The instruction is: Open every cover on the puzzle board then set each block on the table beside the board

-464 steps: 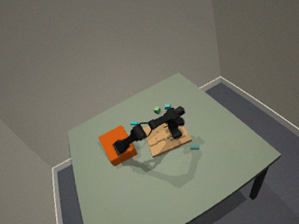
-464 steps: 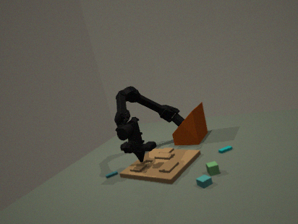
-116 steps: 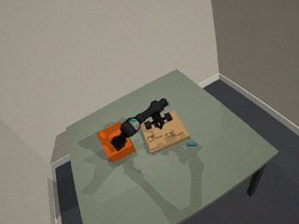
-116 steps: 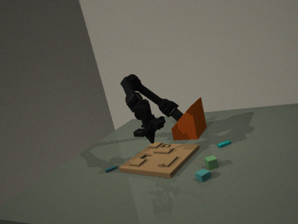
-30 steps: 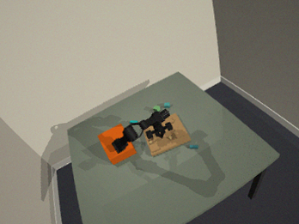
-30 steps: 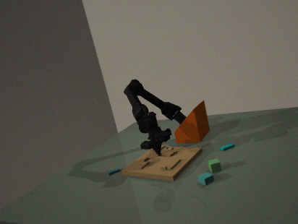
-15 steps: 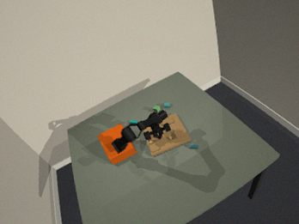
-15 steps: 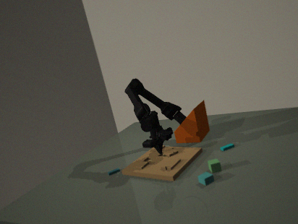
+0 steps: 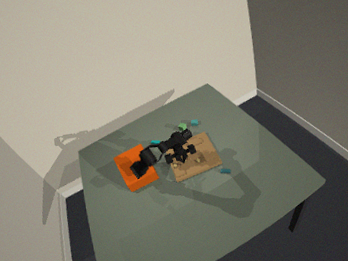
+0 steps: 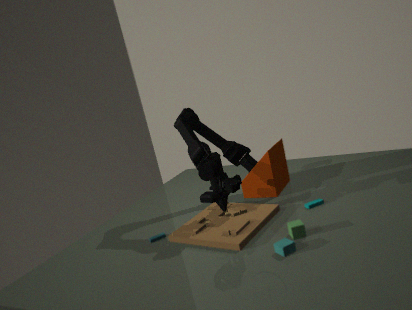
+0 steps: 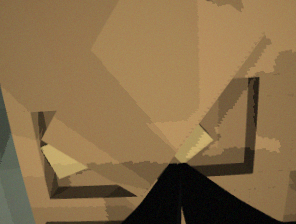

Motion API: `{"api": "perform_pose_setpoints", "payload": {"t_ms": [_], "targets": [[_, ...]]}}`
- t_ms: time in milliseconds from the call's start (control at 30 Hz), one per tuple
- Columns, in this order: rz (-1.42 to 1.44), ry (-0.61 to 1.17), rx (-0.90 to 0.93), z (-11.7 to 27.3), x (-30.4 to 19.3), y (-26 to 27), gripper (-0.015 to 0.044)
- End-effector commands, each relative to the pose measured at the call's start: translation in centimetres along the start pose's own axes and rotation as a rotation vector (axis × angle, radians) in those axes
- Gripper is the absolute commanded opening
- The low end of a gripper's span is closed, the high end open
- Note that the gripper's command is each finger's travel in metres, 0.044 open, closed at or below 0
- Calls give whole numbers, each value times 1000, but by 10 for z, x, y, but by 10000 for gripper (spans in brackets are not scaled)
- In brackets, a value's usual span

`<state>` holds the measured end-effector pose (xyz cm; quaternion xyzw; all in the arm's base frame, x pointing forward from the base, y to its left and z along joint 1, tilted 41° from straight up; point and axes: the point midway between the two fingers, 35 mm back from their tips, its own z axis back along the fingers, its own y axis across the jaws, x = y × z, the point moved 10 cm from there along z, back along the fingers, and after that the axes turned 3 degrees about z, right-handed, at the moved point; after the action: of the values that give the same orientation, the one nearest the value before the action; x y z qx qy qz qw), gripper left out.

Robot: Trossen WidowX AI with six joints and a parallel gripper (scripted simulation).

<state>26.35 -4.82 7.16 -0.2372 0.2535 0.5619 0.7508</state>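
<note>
The tan puzzle board [image 9: 208,163] [image 10: 257,220] [image 11: 45,45] lies beside the arm's orange base [image 9: 129,179] [image 10: 267,172]. My gripper [image 9: 179,162] [image 10: 222,209] [image 11: 177,171] is shut with nothing in it, its tips down on the board at the edge of a tan cover [image 11: 150,70] that lies turned at an angle. In the wrist view a pale yellow block [image 11: 194,143] sits in the right well, partly under that cover. Another yellow block [image 11: 60,161] shows in the left well, partly under a second cover [image 11: 105,145].
A green cube [image 9: 182,126] [image 10: 296,229] and a teal cube [image 9: 194,122] [image 10: 284,246] lie on the table [image 9: 191,224] [image 10: 350,270] off the board. Two flat teal pieces lie on either side of the board, one [image 9: 155,142] [image 10: 314,203] near the base and one [image 9: 225,171] [image 10: 158,237] opposite.
</note>
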Motion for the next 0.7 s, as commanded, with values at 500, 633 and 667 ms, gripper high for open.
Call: {"api": "perform_pose_setpoints", "payload": {"t_ms": [500,633,667], "targets": [[0,0,6,-1,9,21,0],[0,0,6,-1,11,26,0],[0,0,6,-1,12,27,0]]}}
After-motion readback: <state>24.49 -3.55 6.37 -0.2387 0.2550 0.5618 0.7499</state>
